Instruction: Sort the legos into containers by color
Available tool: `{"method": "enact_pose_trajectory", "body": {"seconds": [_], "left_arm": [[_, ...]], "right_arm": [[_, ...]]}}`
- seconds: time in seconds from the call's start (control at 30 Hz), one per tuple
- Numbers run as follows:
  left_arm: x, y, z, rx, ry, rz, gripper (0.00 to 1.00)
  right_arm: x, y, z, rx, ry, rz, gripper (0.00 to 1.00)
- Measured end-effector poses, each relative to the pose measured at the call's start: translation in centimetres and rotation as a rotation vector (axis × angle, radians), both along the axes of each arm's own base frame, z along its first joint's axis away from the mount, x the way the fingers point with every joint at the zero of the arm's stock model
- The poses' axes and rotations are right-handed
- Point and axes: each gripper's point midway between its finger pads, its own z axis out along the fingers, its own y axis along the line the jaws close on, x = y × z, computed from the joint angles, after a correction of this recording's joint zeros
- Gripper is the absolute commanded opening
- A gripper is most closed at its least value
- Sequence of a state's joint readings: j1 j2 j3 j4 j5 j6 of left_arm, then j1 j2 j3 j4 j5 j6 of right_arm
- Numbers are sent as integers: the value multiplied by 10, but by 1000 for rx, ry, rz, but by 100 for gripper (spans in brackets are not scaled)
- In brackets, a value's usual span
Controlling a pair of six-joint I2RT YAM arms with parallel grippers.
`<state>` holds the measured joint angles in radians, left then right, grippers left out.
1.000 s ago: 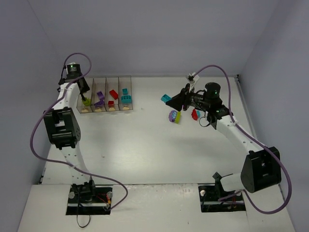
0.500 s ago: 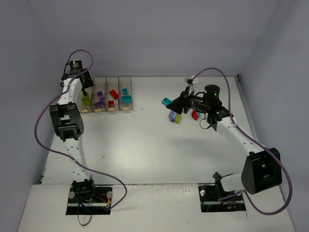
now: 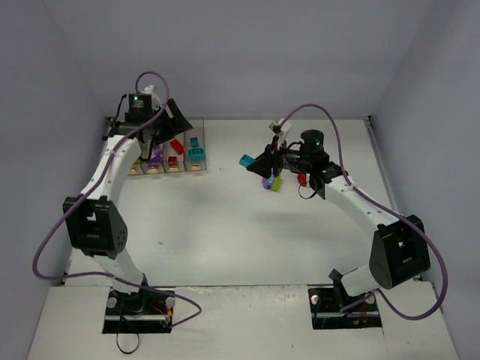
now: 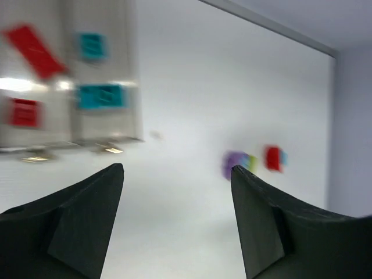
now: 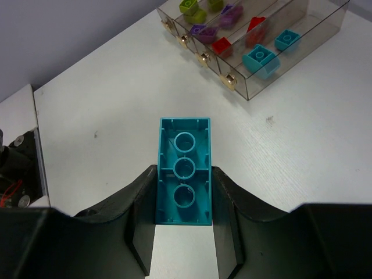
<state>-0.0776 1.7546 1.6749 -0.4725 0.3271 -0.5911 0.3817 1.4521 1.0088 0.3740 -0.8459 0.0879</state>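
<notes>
Right wrist view showed the right gripper point(image 5: 184, 174) clenched on a teal brick point(image 5: 184, 142), the containers point(image 5: 296, 49) at one o'clock. The left gripper point(image 4: 177, 171) hung released, fingers apart, over the table point(image 4: 192, 87).

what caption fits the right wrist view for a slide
Right end effector holds a teal lego, underside up, facing the clear containers
</notes>
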Motion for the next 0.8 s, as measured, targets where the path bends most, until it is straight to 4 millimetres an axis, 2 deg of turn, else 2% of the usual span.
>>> {"method": "enact_pose_trajectory", "body": {"seconds": [0.1, 0.17, 0.23, 0.4, 0.63, 0.8], "left_arm": [[-41, -66, 28, -157, -32, -135, 68], [-62, -97, 37, -235, -30, -202, 68], [-80, -120, 36, -281, -12, -248, 68], [-100, -150, 28, -332, 28, -283, 68], [-111, -176, 35, -354, 9, -331, 66], [-120, -189, 36, -357, 14, -361, 53]], "right_arm": [[6, 2, 4, -9, -28, -10, 0], [9, 3, 7, -10, -46, -14, 0], [10, 5, 10, -11, -56, -14, 0], [8, 11, 12, -9, -68, -7, 0], [7, 16, 17, 8, -76, 1, 1], [8, 17, 19, 15, -81, -7, 2]]}}
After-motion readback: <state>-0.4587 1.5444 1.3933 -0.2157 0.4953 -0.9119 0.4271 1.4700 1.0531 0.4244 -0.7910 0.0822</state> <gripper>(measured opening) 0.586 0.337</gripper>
